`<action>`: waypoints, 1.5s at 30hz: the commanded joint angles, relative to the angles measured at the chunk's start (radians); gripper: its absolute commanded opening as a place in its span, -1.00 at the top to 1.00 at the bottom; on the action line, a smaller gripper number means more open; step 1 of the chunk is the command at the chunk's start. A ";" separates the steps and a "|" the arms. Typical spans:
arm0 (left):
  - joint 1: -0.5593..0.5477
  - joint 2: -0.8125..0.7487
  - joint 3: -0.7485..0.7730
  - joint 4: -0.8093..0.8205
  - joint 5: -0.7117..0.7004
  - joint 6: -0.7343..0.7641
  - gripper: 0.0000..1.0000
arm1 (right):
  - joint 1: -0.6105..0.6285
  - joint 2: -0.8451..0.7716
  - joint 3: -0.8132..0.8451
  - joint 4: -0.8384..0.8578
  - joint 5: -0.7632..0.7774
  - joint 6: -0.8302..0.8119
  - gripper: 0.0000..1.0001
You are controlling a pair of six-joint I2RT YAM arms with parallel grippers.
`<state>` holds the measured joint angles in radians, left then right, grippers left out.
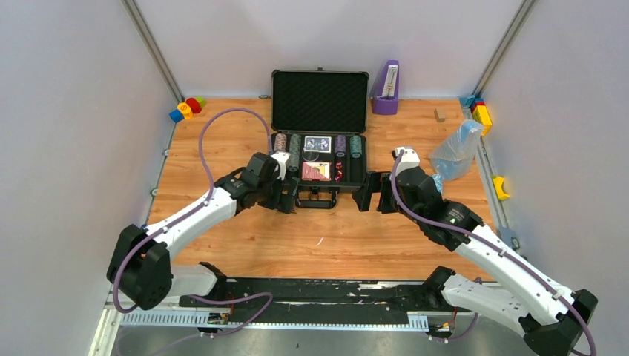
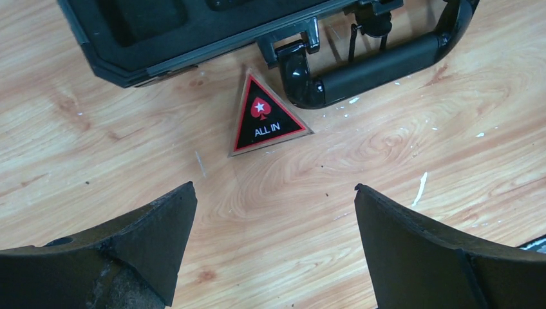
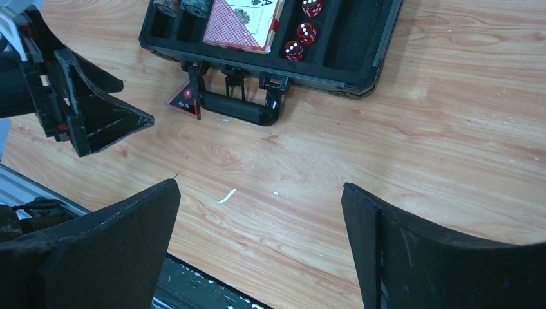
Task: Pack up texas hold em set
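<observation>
The black case [image 1: 320, 100] stands open at the back of the table, foam lid upright. Its tray holds rolls of chips [image 1: 288, 145], a card deck [image 3: 244, 22] and red dice [image 3: 302, 29]. The dark red "ALL IN" triangle [image 2: 264, 119] lies flat on the wood outside the case, against the left end of the handle [image 2: 380, 64]. My left gripper [image 2: 273, 187] hovers open just in front of the triangle, with nothing between its fingers. To the right of the handle [image 3: 235, 109], my right gripper [image 3: 260, 185] is open over bare wood and holds nothing.
A purple metronome-like object [image 1: 386, 89] stands right of the case lid. Toy blocks [image 1: 187, 109] sit at the back left. At the right are a crumpled clear plastic bag [image 1: 456, 148], more blocks [image 1: 482, 115] and a small wooden block [image 1: 440, 114].
</observation>
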<state>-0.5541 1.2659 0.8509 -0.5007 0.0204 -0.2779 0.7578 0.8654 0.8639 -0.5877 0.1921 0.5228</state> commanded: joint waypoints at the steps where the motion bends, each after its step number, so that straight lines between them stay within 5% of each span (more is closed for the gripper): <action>1: -0.030 0.053 0.013 0.058 -0.067 0.005 -1.00 | -0.003 -0.018 -0.002 0.003 -0.003 0.019 -0.99; 22: -0.083 0.404 0.171 0.104 -0.109 0.000 -0.62 | -0.003 -0.032 -0.011 -0.009 0.010 0.023 -0.99; 36: -0.086 0.434 0.197 -0.011 -0.084 0.022 -0.62 | -0.003 -0.040 -0.022 -0.013 0.008 0.026 -0.99; 45: -0.086 0.490 0.227 -0.041 -0.097 0.025 -0.34 | -0.003 -0.046 -0.025 -0.014 0.012 0.028 -0.99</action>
<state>-0.6392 1.7267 1.0458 -0.5297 -0.0696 -0.2703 0.7578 0.8410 0.8402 -0.6098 0.1925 0.5331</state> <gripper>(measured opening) 0.712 0.994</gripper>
